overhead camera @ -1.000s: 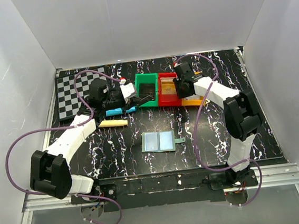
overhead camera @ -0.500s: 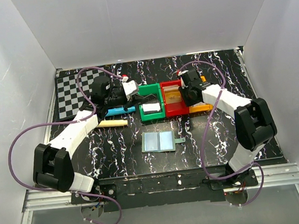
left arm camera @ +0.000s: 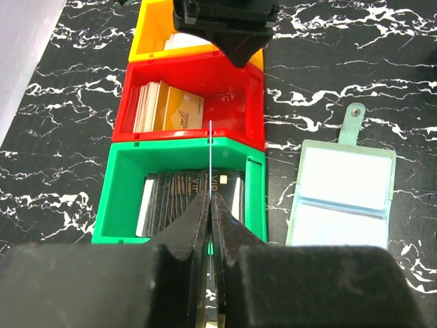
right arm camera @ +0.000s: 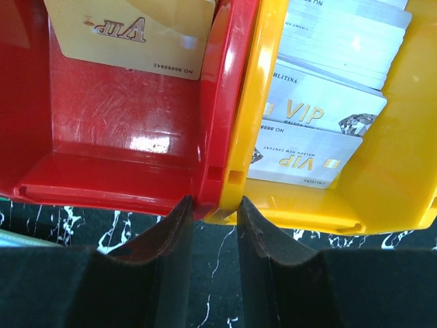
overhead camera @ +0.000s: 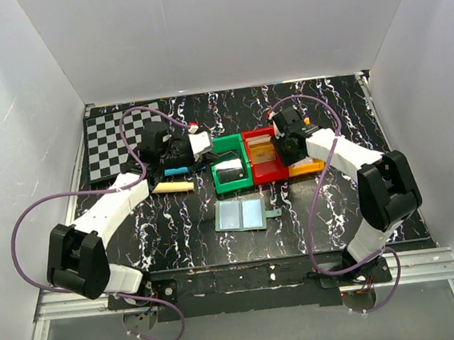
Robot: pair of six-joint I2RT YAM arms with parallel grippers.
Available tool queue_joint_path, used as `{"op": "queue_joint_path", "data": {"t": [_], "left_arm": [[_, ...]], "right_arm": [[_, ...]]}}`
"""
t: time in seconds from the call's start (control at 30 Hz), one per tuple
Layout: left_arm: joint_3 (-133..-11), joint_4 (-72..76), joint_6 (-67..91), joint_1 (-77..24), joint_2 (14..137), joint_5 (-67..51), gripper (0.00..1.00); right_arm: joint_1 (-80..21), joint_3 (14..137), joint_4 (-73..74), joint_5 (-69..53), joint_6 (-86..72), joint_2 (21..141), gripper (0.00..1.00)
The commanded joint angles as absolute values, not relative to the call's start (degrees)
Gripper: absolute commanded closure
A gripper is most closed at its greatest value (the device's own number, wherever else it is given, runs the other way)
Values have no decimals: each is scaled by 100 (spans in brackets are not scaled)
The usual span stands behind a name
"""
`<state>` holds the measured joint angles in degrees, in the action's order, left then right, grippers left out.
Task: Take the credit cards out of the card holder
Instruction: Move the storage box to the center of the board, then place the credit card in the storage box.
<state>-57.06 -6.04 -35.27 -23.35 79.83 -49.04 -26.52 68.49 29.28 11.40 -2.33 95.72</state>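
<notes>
- The left hand (left arm camera: 211, 203) is closed on a credit card (left arm camera: 211, 157). The card shows edge-on in the wrist view, as a thin pale line rising from between the fingers.
- The held card hangs above the green bin (left arm camera: 117, 198), reaching toward the red bin. Dark cards (left arm camera: 177, 198) stand on edge inside this bin.
- The card holder (overhead camera: 241, 214) lies open and flat on the tabletop (overhead camera: 177, 231), midway between the left and right edges. It is nearer the near edge than the bins and apart from the green bin.
- Both pale-blue panels of the holder face up, and its small tab (overhead camera: 273, 212) points toward the right edge.
- The red bin (left arm camera: 254, 102) touches the green bin on its right and holds gold cards (left arm camera: 177, 113) standing against one wall.
- The yellow bin (right arm camera: 307, 213) touches the red bin on the far side from the green one, with white VIP cards (right arm camera: 321, 109) stacked in it.
- The right hand (right arm camera: 213, 205) grips where the red and yellow bins meet, one finger on each side of the two joined walls.
- A checkerboard (overhead camera: 113, 142) lies at the far left corner.
- A blue object (overhead camera: 177, 171) and a cream stick (overhead camera: 172, 187) lie left of the green bin.
</notes>
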Motion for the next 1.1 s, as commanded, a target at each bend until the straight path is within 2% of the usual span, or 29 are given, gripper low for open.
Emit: {"op": "queue_joint_path", "data": {"t": [0.0,0.07,0.2,0.23,0.27,0.3,0.53,0.8,1.07], "left_arm": [[-5642,-790,-3709,-2355,7699,-4860,100],[-5721,-905,-3744,-2355,7760,-4825,100],[-5967,-1151,-3779,-2355,7927,-4816,100],[-6020,-1212,-3779,-2355,7980,-4816,100],[-6090,-1282,-3771,-2355,8050,-4808,100],[-6143,-1344,-3771,-2355,8094,-4816,100],[-6634,-2046,-3929,-2426,8480,-4597,100],[-7470,-2891,-4130,-2601,9324,-4500,100],[-7585,-3208,-4420,-2768,9676,-4412,100]], "right_arm": [[-2742,7172,3691,1204,-377,9466,67],[-2742,7207,3700,1291,-474,9387,59],[-2742,7409,3849,1292,-650,9247,52],[-2742,7409,3832,1292,-711,9159,36],[-2742,7418,3823,1292,-755,9089,35],[-2742,7427,3815,1309,-782,9018,15],[-2742,7243,3701,1802,-1309,8132,14],[-2909,6067,2937,696,-1889,6305,21],[-3269,5020,2935,317,-2083,4818,25]]}}
